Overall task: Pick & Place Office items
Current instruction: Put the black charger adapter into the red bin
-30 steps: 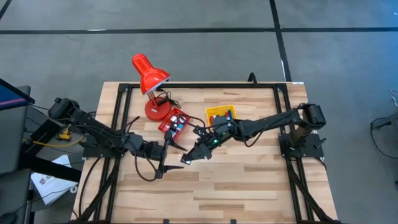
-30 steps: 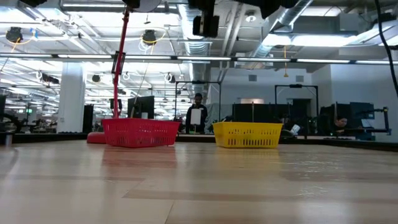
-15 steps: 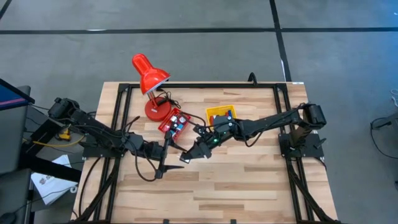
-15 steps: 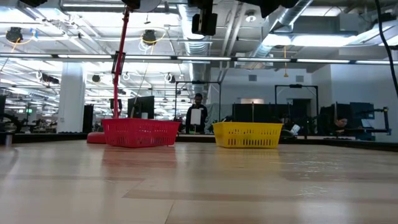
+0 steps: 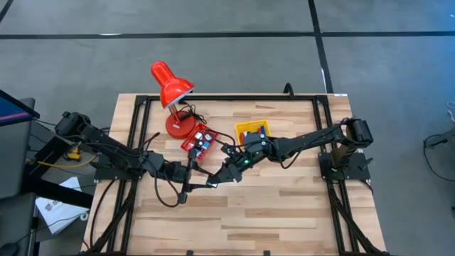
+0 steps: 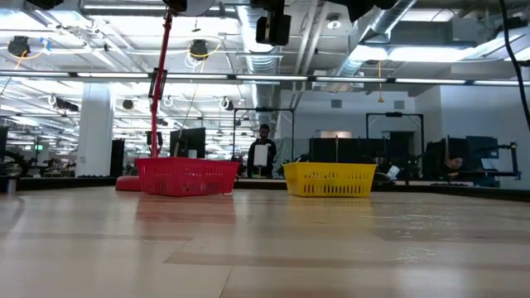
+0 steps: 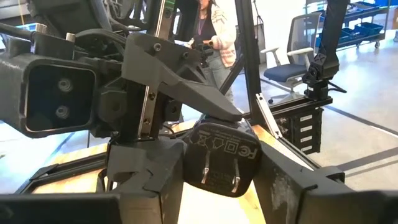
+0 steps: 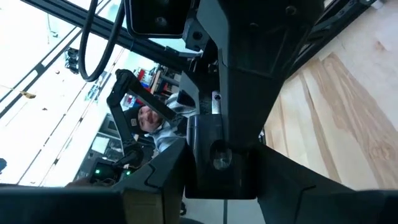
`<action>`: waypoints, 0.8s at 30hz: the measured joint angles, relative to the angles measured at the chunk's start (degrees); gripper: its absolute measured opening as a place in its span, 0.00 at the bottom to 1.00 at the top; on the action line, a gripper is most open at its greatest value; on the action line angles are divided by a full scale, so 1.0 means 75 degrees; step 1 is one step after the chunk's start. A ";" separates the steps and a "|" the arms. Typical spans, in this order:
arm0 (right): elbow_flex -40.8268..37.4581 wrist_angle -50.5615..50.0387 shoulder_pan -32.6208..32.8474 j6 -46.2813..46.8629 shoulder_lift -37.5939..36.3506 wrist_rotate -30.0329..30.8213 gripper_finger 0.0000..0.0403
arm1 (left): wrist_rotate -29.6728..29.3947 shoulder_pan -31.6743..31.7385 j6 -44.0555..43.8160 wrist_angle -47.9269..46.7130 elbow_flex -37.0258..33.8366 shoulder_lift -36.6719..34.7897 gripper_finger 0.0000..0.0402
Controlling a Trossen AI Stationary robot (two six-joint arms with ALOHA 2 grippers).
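A black plug adapter (image 7: 221, 155), blocky with two metal prongs, hangs in the air between my two grippers over the middle of the table. My left gripper (image 5: 193, 183) comes from the table's left and is shut on it. My right gripper (image 5: 213, 180) comes from the right and is shut on the same adapter (image 8: 214, 155). The red basket (image 5: 200, 140) and the yellow basket (image 5: 253, 130) stand beyond them, each with small office items inside. My left gripper pinches the adapter's body between its two fingers (image 7: 155, 193), one on each side (image 7: 189, 171), with the prongs facing its wrist. The adapter is lifted clear of the table. My right gripper has the adapter's body (image 8: 211, 134) between its two fingers (image 8: 158, 180), coming from the side opposite my left gripper. How far back it reaches cannot be seen.
A red desk lamp (image 5: 170, 85) stands at the far left beside the red basket, its cord trailing on the wood. Bare tabletop (image 5: 270, 213) lies toward the near edge. A person stands in the room beyond the table (image 6: 262, 153).
My left gripper has shut on the adapter, its fingers drawn together from a wide spread. Both arms have stayed in place, and my right gripper keeps its hold.
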 joint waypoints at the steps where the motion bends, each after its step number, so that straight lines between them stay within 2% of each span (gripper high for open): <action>1: 0.0000 -0.0006 -0.0001 -0.0009 0.0000 0.0070 0.38 | -0.0005 0.0000 0.0048 -0.0003 0.0000 0.0000 0.38; 7: 0.0000 0.0040 -0.0030 -0.0309 0.0000 0.0483 0.45 | -0.0070 0.0007 0.0019 -0.0017 -0.0009 0.0000 0.43; 14: 0.0000 0.0154 -0.0025 -0.0573 0.0000 0.0455 0.53 | 0.0068 -0.0003 0.0002 0.0007 -0.0009 0.0000 0.36; 20: 0.0000 0.0321 -0.0030 -0.0889 -0.0015 0.0449 0.70 | 0.0109 -0.0025 0.0005 0.0024 -0.0006 0.0000 0.40; 24: 0.0000 0.0273 -0.0146 -0.1057 -0.0098 0.0379 0.81 | 0.0061 -0.0044 -0.0011 0.0001 -0.0006 0.0000 0.38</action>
